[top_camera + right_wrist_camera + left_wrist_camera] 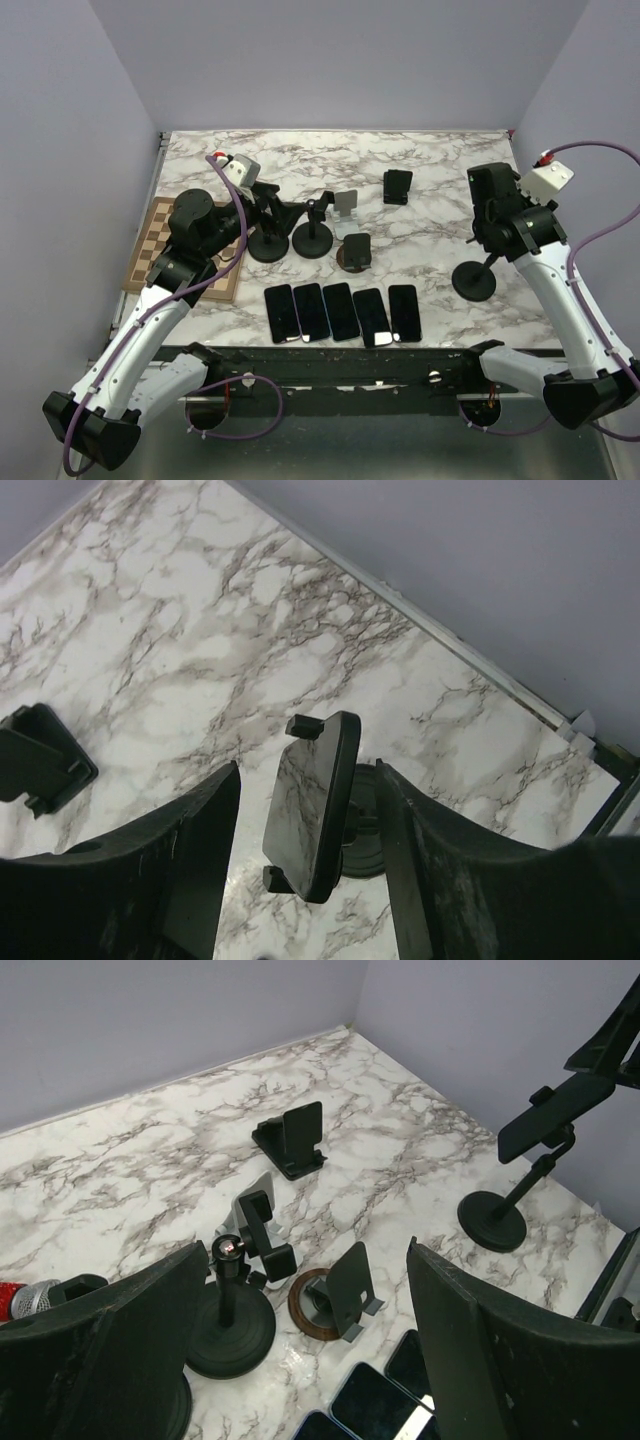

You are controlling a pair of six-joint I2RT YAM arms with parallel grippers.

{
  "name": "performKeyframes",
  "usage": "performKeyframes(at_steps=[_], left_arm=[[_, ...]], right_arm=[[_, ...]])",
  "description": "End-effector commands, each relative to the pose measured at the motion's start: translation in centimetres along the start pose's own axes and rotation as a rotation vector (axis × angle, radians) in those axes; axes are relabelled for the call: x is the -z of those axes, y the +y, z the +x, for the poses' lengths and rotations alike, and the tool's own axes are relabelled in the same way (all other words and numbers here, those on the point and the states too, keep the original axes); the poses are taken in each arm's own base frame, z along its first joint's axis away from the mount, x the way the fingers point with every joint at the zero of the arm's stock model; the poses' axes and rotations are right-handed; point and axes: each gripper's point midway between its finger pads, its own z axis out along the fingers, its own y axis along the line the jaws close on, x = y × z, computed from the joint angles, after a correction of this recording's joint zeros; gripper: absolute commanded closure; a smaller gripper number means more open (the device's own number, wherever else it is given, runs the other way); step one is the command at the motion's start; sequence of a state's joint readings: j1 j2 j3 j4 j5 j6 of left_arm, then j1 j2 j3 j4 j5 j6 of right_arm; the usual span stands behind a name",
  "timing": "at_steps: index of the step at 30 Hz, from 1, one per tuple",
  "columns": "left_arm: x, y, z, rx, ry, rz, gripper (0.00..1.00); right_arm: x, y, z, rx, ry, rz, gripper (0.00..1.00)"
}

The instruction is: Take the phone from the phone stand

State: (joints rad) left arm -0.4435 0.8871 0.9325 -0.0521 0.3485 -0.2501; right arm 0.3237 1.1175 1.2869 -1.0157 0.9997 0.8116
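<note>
Right tool point(308, 780) spread open, fingers point(200, 860) on either side of the phone point(312, 810). Narrow gap visible at the one finger, contact at the other not clear. Phone standing on edge between the fingers, clipped in the phone stand point(474, 281) by tabs at two opposite edges, glass mirroring the marble. Stand's round base below the tool on the counter point(430, 160).

Left tool point(308, 1260) wide open, nothing held. Just ahead of it a small stand on a brown disc point(340, 1295); ball-head stand point(232, 1315) toward its left finger; folding stand point(295, 1138) farther ahead. Row of five loose phones point(341, 312) flat on the counter, between the two tools and nearer the bases. Chessboard point(160, 240) beside the left arm.
</note>
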Motion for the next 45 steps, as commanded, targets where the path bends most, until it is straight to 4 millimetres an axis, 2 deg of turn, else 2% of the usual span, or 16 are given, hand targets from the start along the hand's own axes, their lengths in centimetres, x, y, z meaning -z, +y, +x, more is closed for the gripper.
performKeyframes(at_steps=[1, 4, 6, 9, 13, 21, 25, 30, 36, 45], left_arm=[[0.2, 0.1, 0.2, -0.014, 0.005, -0.012, 0.11], [0.1, 0.1, 0.3, -0.014, 0.007, -0.01, 0.11], [0.0, 0.1, 0.4, -0.013, 0.01, -0.01, 0.11], [0.0, 0.1, 0.5, -0.01, 0.013, -0.008, 0.11], [-0.1, 0.2, 0.5, -0.01, 0.014, -0.011, 0.11], [-0.1, 0.2, 0.7, -0.007, 0.018, -0.009, 0.11], [-0.2, 0.2, 0.7, -0.006, 0.02, -0.007, 0.11], [-0.2, 0.2, 0.7, -0.004, 0.022, -0.005, 0.11], [-0.2, 0.1, 0.8, -0.005, 0.021, -0.005, 0.11], [-0.3, 0.0, 0.8, -0.004, 0.021, 0.003, 0.11]], right_arm=[[0.3, 1.3, 1.8, -0.041, 0.085, -0.087, 0.38], [0.5, 1.1, 2.4, -0.036, 0.11, -0.09, 0.41], [0.6, 1.0, 2.7, -0.03, 0.123, -0.102, 0.48], [0.5, 0.7, 3.2, -0.02, 0.123, -0.09, 0.5], [0.3, 0.5, 3.2, -0.005, 0.113, -0.078, 0.58], [0.4, 1.3, 1.6, 0.028, 0.08, -0.112, 0.89], [1.0, 3.1, 1.2, 0.068, 0.089, -0.224, 0.99], [1.8, 6.1, 1.6, 0.164, 0.13, -0.377, 0.99], [4.6, 10.9, 3.0, 0.297, 0.204, -0.7, 0.99], [9.2, 14.7, 5.4, 0.438, 0.324, -1.067, 0.99]])
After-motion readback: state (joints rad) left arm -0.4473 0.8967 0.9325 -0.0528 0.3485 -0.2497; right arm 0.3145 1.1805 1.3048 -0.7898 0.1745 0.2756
